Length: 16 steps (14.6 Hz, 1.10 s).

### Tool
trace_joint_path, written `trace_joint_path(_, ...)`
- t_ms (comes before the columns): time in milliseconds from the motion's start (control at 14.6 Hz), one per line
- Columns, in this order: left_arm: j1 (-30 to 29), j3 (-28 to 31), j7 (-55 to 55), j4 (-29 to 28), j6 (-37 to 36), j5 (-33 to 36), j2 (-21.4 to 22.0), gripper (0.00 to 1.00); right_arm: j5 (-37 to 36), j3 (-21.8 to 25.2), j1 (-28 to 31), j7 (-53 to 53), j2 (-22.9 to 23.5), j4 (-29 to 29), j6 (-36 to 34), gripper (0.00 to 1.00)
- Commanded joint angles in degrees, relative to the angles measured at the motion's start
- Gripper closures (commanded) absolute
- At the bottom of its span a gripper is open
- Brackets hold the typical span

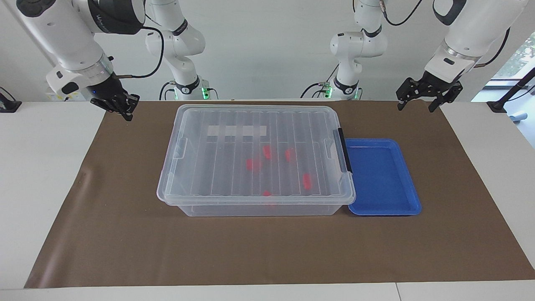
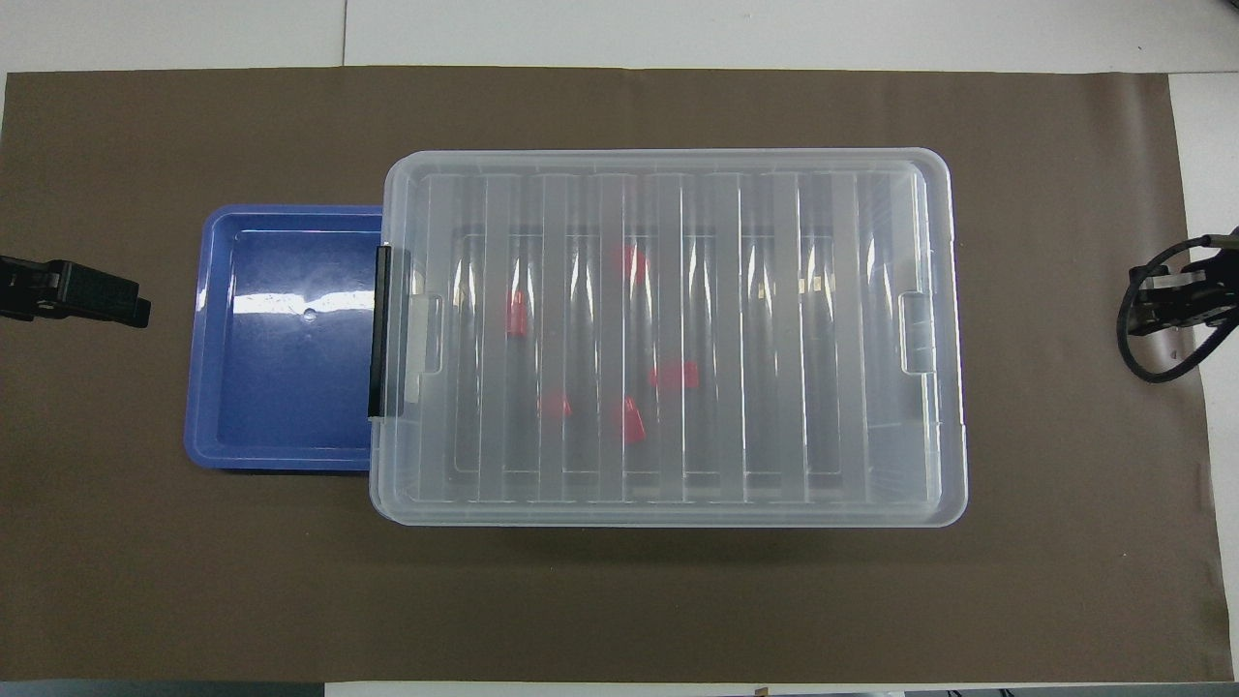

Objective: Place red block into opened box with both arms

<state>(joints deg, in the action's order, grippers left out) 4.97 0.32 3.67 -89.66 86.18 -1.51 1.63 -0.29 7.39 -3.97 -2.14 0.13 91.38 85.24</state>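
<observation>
Both grippers are off the box and hold nothing. Right gripper (image 1: 125, 109) hangs over the mat's edge at the right arm's end, fingers drawn together, well apart from the box (image 1: 256, 200). Left gripper (image 1: 426, 97) hangs over the middle of the mat's left side at the left arm's end, fingers spread, waiting.

The lid (image 1: 255, 154) lies flat on the box. Black latch (image 1: 345, 150) sits on the end beside the blue tray (image 1: 411, 196); the end toward the right arm shows only a clear tab. Can't tell whether the lid is clipped down or just resting.

Five red blocks (image 1: 253, 164) show through the lid, all inside the box. Blue tray holds nothing.

My read: placing looks done and only the left arm is parked. If another block is wanted, the next move is the latch end, then lifting the lid at both ends.
</observation>
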Motion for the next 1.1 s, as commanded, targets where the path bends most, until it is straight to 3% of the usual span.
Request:
trace_joint_path(0, 0.0, 0.3, 0.4, -1.0, -0.2, -0.3, 0.8, 0.00, -1.2, 0.5, 0.2, 1.1, -0.7, 0.3, -0.2, 0.00)
trace_joint_path(1027, 0.0, 0.3, 0.4, -1.0, -0.2, -0.3, 0.8, 0.00, -0.6, -0.2, 0.1, 1.2, -0.3, -0.3, 2.7, 0.00)
